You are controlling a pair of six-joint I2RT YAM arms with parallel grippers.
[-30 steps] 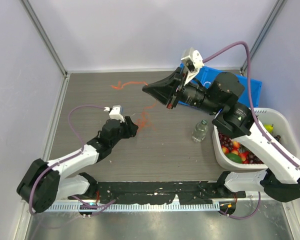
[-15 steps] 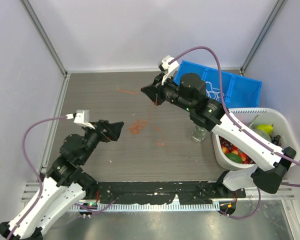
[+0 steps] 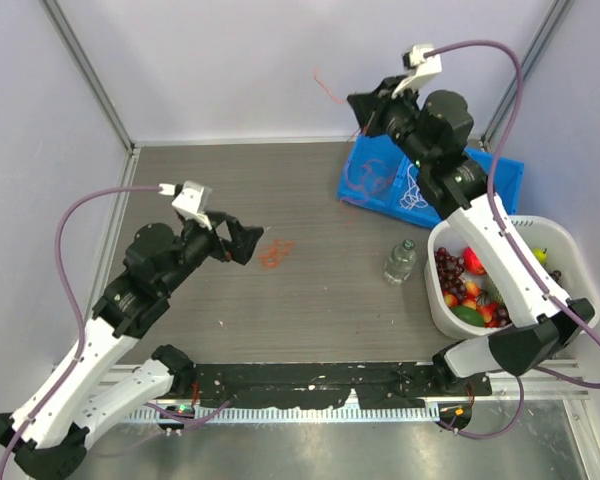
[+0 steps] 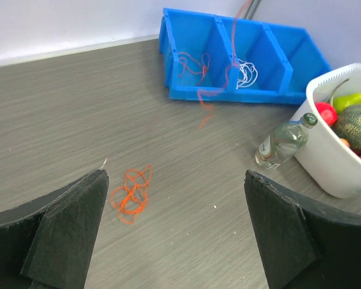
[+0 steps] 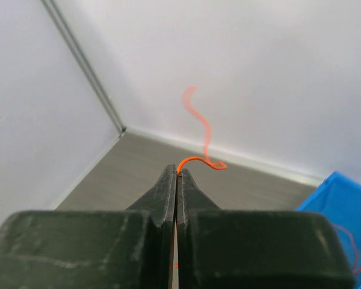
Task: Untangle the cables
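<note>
1. Left end effector [image 3: 245,241]: fingers spread wide, nothing between them, poised above the bench [image 3: 180,180].
2. Red-orange clump [image 4: 131,191] of cable: lies on the bench near the left fingertips, not touching them.
3. Right end effector [image 5: 177,171]: fingers pinched tight on one red-orange cable [image 5: 200,129], held high. The strand hangs down by the left end of the blue bin [image 3: 505,175].
4. Blue bin: the left compartment holds a second red-orange cable [image 4: 192,63], and the middle one holds a white cable [image 4: 248,72].
</note>
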